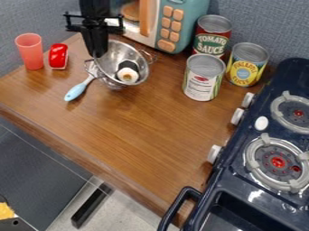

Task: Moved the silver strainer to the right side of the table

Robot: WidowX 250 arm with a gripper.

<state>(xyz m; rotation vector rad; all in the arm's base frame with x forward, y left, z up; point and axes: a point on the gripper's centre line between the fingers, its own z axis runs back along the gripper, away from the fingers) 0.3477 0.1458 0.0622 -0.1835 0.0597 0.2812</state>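
The black gripper hangs down at the upper left, its lower end over the left rim of the silver strainer. Whether it is clamped on that rim cannot be made out. The strainer's bowl looks tilted, and its wire handle points to the right. Inside it lies a small black and white object with an orange-brown centre.
A utensil with a light blue handle touches the strainer's left side. Further left are a pink cup and a red object. Behind stands a toy microwave; several cans and a dark stove are right.
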